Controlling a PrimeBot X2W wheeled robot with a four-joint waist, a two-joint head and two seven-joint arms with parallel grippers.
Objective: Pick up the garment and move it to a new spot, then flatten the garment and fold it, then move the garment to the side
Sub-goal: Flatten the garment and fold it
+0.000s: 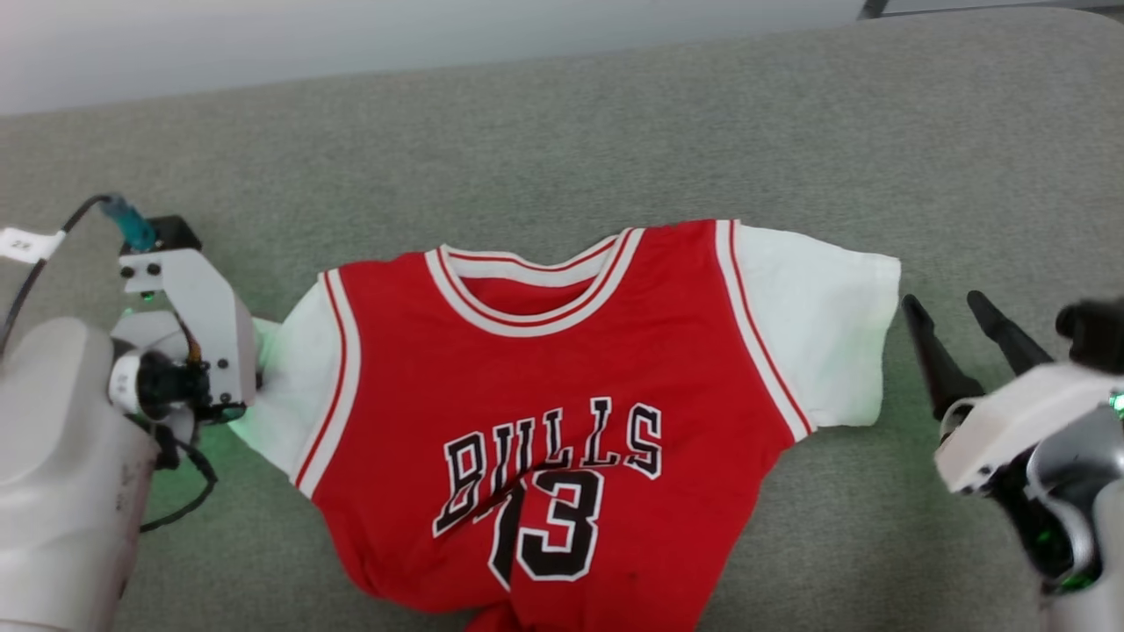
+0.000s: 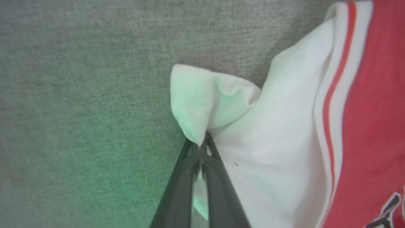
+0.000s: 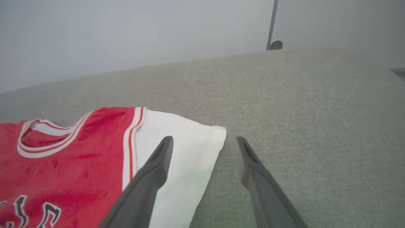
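Hem (image 1: pixel 421 597): nearest the robot. It is rumpled at the lower left and runs off the bottom edge of the head view.
Left jaws: shut tight on the edge of the white left sleeve (image 2: pixel 202 98). The two dark fingers (image 2: pixel 218 190) are pressed together, and the cloth puckers up into a fold at their tips.
Right jaws: spread wide and holding nothing. The fingers (image 1: pixel 935 360) sit just beside the cuff of the white right sleeve (image 1: pixel 817 325). In the right wrist view, one finger lies over the sleeve and the other over bare desk. Neither touches.
Garment (image 1: pixel 544 377): red T-shirt, front side up on the desk between the two arms, with its collar pointing away from the robot.
Chest: black-and-white "BULLS" lettering (image 1: pixel 553 452) above a "13" (image 1: pixel 549 527), with creases running through both.
Trim: red-and-white stripes (image 1: pixel 760 333) run along both shoulder seams.
Collar (image 1: pixel 536 303): striped, open and lying flat.
Desk (image 1: pixel 615 132): covered in grey-green woven cloth. It has a green tint near each wrist.
Wall (image 1: pixel 351 35): pale, behind the far edge of the desk.
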